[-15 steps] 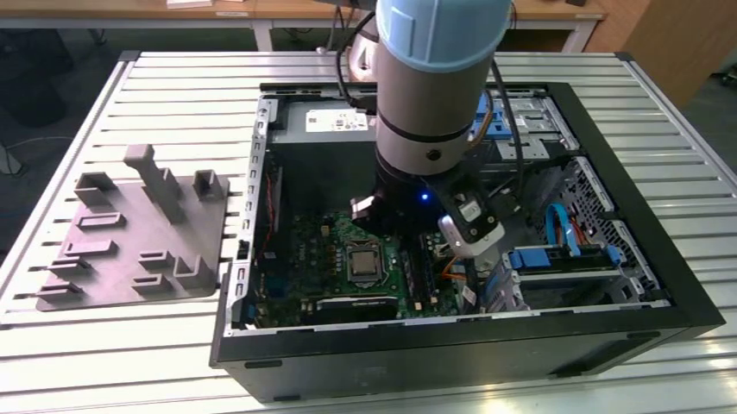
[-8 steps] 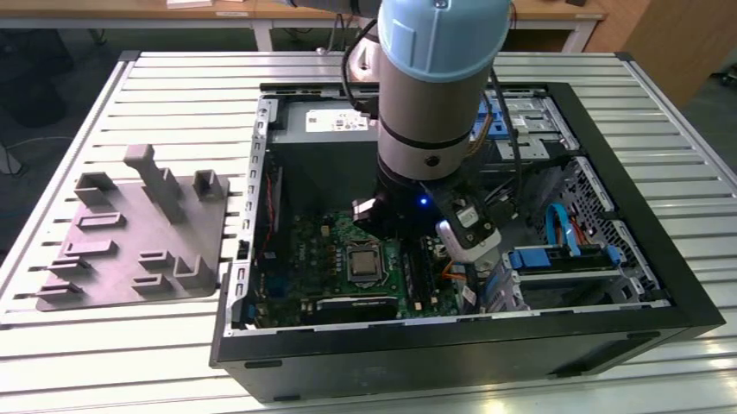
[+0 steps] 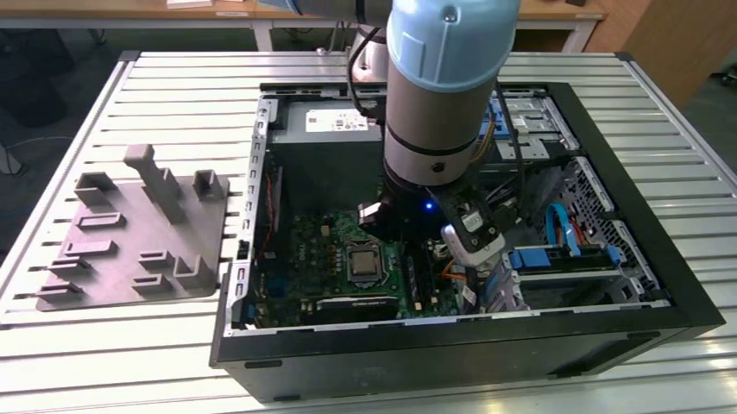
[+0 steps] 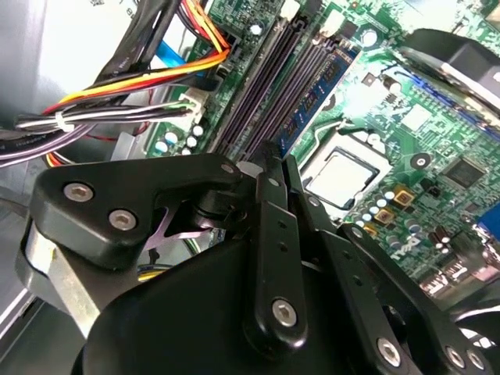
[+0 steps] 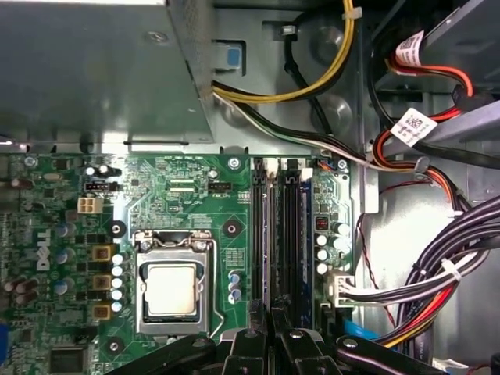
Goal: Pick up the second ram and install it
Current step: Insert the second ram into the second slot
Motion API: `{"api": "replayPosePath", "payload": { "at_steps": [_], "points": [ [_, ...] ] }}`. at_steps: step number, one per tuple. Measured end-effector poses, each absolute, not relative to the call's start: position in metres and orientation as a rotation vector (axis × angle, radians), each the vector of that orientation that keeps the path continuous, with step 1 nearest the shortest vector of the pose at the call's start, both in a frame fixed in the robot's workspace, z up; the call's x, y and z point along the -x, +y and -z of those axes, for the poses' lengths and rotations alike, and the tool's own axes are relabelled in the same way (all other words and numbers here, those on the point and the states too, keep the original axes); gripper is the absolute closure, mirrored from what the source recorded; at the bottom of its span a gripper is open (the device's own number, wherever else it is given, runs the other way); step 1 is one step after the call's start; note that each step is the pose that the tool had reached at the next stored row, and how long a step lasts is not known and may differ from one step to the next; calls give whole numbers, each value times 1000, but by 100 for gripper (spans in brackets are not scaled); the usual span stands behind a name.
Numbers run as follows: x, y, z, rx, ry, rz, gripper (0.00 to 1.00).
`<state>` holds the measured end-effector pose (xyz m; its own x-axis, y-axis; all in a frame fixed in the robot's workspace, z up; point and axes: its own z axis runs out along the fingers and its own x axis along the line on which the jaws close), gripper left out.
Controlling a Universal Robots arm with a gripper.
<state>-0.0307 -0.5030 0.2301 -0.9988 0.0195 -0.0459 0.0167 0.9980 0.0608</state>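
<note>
Slatted table (image 3: 103, 362), open case (image 3: 461, 345) | claw (image 5: 281, 316) over board's memory slots (image 5: 273, 226) (one stick (image 4: 316, 98) seated) | claw width: nearly closed

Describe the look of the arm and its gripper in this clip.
In the exterior view the arm is a thick cylinder with a pale blue cap over grey metal, a dark wrist below it showing a small blue light. In the second wrist view the gripper is matte black, built from flat linkage bars joined by silver screws.
</note>
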Motion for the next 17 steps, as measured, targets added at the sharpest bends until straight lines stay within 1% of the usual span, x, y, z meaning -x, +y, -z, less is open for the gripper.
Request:
{"api": "replayPosePath", "payload": {
  "at_steps": [17],
  "points": [
    [27, -500, -220, -31, 3093, -93, 86]
  ]
}}
